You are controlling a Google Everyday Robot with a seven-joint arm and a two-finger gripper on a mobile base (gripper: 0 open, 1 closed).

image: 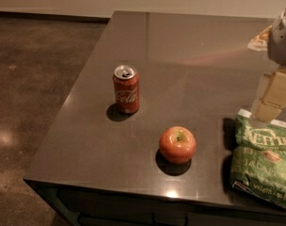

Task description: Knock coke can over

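Observation:
The red coke can (pixel 126 89) stands upright on the dark table (pixel 194 46), left of middle, silver top with pull tab showing. My gripper (pixel 273 96) is at the right edge of the camera view, above the green bag and far to the right of the can, not touching it.
A red apple (pixel 178 144) sits in front and to the right of the can. A green chip bag (pixel 264 159) lies at the right front of the table. The table's left and front edges drop to a brown floor (pixel 35 79).

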